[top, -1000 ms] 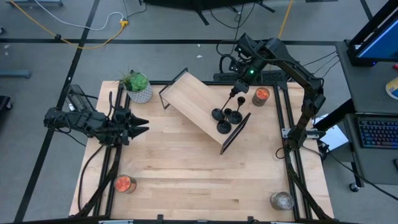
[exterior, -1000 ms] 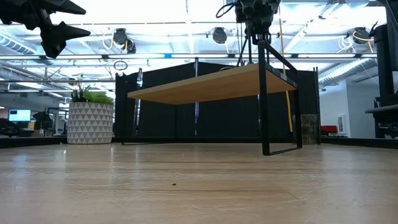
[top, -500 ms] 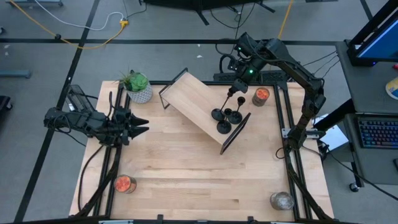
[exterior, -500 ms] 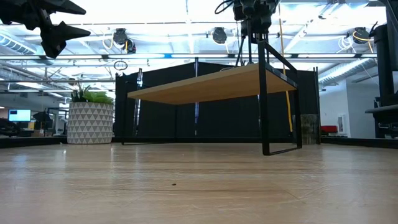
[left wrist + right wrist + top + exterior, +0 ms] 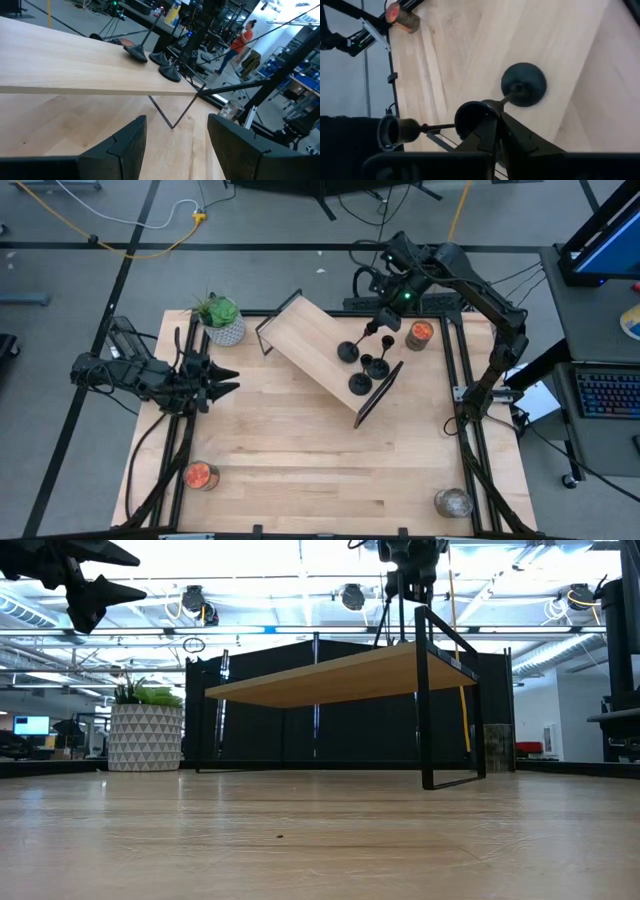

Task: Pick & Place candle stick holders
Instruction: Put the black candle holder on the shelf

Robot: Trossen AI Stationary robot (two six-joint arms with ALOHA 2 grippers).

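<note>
High view: the right gripper point(image 5: 372, 328), fingers pinched on the cup top of one candle stick holder point(image 5: 349, 350), holds it over the raised wooden shelf point(image 5: 312, 340) near two others point(image 5: 368, 372), apparently mid-move, while the left gripper point(image 5: 222, 381) waits spread open at the table's left side.

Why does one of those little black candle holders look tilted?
The right gripper is shut on the top of one candle stick holder, tipping it over the raised wooden shelf. The other two holders stand upright.
</note>
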